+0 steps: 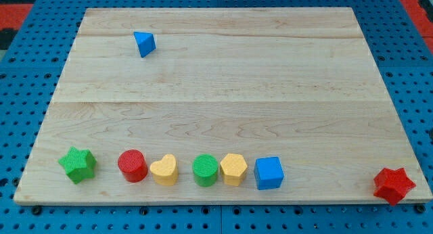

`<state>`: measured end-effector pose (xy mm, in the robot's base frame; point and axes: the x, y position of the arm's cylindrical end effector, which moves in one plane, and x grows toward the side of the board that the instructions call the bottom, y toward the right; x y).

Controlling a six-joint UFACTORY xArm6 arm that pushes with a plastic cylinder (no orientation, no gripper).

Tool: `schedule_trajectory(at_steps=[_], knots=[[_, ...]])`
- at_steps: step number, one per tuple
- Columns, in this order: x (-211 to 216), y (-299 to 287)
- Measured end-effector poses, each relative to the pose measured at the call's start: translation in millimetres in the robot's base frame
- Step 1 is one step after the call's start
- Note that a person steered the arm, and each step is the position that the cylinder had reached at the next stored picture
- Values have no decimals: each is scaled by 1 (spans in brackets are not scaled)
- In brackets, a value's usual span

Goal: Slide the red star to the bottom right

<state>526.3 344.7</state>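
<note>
The red star [394,184] lies at the bottom right corner of the wooden board [223,92], at its very edge. My tip does not show in the view. A row of blocks lies along the bottom edge: a green star [77,164], a red cylinder [132,166], a yellow heart [164,170], a green cylinder [205,170], a yellow hexagon [233,169] and a blue cube [268,172]. A blue triangle [144,42] lies alone near the top left.
The board rests on a blue perforated table [20,126]. Red mat corners show at the view's top left [17,11] and top right [416,4].
</note>
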Motion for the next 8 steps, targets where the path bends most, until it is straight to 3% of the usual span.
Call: schedule_trajectory(at_steps=[1,2,8], knots=[[69,-1],[89,-7],[85,-39]])
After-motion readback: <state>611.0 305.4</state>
